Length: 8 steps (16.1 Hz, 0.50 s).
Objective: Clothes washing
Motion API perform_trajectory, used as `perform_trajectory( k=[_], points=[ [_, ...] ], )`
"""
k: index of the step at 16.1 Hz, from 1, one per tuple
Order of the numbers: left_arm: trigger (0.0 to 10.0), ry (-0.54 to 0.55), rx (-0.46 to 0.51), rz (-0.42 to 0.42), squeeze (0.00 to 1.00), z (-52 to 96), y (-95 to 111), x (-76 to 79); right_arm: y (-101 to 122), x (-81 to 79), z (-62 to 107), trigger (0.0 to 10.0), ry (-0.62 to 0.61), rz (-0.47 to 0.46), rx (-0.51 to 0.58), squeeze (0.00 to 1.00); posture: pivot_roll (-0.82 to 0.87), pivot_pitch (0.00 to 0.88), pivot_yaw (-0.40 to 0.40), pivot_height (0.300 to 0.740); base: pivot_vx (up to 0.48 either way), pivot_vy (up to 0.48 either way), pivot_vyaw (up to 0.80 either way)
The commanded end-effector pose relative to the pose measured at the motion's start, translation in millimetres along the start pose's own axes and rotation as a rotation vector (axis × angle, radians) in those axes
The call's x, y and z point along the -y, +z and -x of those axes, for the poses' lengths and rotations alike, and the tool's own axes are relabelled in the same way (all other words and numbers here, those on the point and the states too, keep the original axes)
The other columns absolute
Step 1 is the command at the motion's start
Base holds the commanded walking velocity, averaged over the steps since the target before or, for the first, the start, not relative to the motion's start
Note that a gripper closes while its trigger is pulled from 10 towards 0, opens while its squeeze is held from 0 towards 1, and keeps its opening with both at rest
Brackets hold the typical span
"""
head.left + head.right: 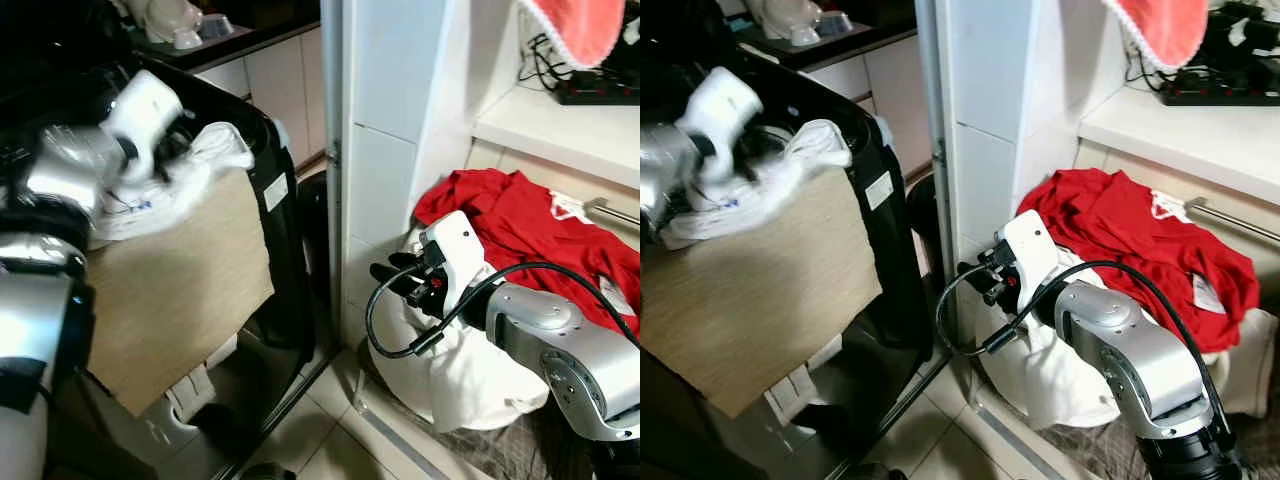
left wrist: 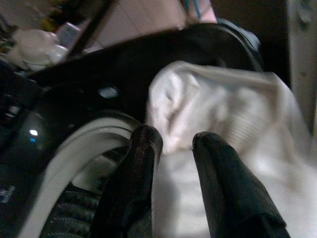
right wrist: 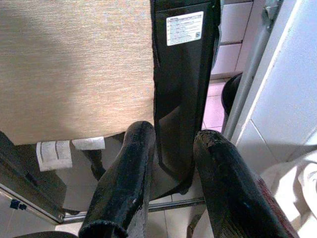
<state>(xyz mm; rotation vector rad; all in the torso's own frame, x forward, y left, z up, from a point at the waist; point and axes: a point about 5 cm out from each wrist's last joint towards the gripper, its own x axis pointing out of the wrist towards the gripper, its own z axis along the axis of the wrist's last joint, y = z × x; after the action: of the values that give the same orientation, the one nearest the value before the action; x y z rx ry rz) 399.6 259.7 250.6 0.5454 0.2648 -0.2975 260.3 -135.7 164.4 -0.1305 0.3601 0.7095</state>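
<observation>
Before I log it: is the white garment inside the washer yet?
Not yet: white garment is draped over the washer rim at left end effector.

The head stereo pair looks forward and down from standing height. Both eyes share the black washing machine (image 1: pixel 270 250) at 10 o'clock, the white tiled pillar (image 1: pixel 990 150) at 12 o'clock and the red garment (image 1: pixel 520 225) at 2 o'clock, offset sideways between them. The left wrist camera sights along its black fingers (image 2: pixel 141 168) at very close range onto white cloth (image 2: pixel 237 129) and what appears to be the drum opening; focus is soft. The right wrist camera faces the washer's side panel and floor tiles (image 3: pixel 213 111) from nearby.
</observation>
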Motion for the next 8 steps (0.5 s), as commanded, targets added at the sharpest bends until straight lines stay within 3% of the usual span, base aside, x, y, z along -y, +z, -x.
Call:
perform_trajectory(
  k=[1, 2, 3, 5, 6, 7, 8],
  points=[
    [10.0, 0.017, 0.019, 0.013, 0.00, 2.4, 4, -4.8, 5, 2.8, 1.6, 10.0, -0.010, 0.014, 0.015, 0.00, -0.03, 0.000, 0.109, 0.740, 0.000, 0.000, 0.00],
    [9.9, 0.022, 0.035, 0.021, 0.00, 4.4, 10, -8.6, 5, 3.2, 1.9, 10.0, -0.009, 0.015, 0.013, 0.00, -0.03, 0.000, 0.109, 0.740, 0.000, 0.000, 0.00],
    [0.0, 0.017, 0.032, 0.017, 0.00, 5.3, 10, -9.8, 5, 3.0, 1.8, 10.0, -0.007, 0.017, 0.012, 0.00, -0.03, 0.000, 0.104, 0.740, 0.000, 0.000, 0.00],
    [0.0, -0.032, 0.003, 0.025, 0.00, 4.5, 5, -6.1, 5, 2.6, 1.2, 10.0, -0.001, 0.021, 0.012, 0.00, -0.03, 0.000, 0.104, 0.740, 0.000, 0.000, 0.00],
    [10.0, -0.088, -0.019, 0.016, 0.00, 2.8, 2, -0.1, 5, 2.3, 1.0, 10.0, 0.002, 0.021, 0.012, 0.00, -0.03, 0.000, 0.105, 0.740, 0.000, 0.000, 0.00],
    [10.0, -0.118, -0.028, 0.027, 0.00, 1.8, 0, 3.4, 5, 2.2, 1.0, 10.0, 0.003, 0.021, 0.011, 0.00, -0.03, 0.000, 0.105, 0.740, 0.000, 0.000, 0.00],
    [10.0, -0.129, -0.026, 0.057, 1.00, 1.4, -2, 4.9, 5, 2.2, 1.0, 10.0, 0.004, 0.022, 0.010, 0.00, -0.03, 0.000, 0.107, 0.740, 0.000, 0.000, 0.00]
  ],
)
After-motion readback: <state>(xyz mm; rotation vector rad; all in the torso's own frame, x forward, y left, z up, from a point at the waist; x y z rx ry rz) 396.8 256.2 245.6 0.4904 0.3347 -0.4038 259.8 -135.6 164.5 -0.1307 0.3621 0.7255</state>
